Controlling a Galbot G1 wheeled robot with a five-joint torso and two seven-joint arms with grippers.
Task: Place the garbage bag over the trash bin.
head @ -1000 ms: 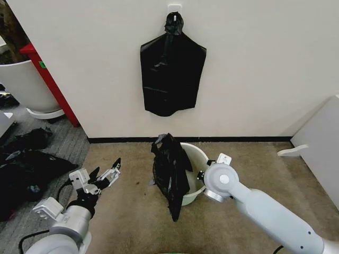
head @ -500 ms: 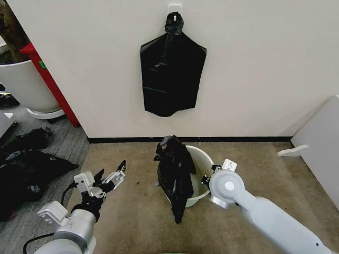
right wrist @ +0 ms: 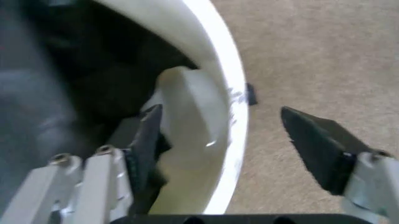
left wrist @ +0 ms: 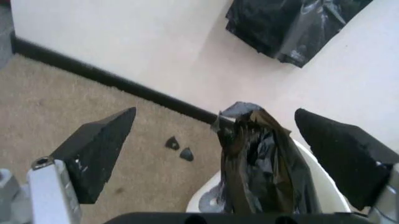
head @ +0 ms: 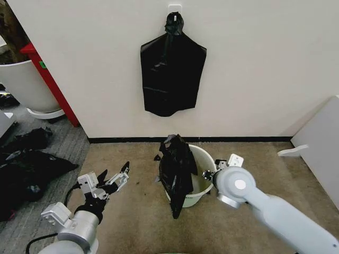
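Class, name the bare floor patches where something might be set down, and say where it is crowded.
Bare tan carpet lies between the left gripper and the cream-white plastic trash bin, and right of the bin toward the white panel. Crowded: the bin, with the glossy black garbage bag draped over its rim and the right gripper astride it.

- A plain off-white wall spans the far side from 10 to 2 o'clock, with a black baseboard along its foot.
- Tan carpet covers the middle floor.
- Grey carpet lies at 9 o'clock.
- A red panel leans at 10 o'clock.
- A white board stands at 3 o'clock.
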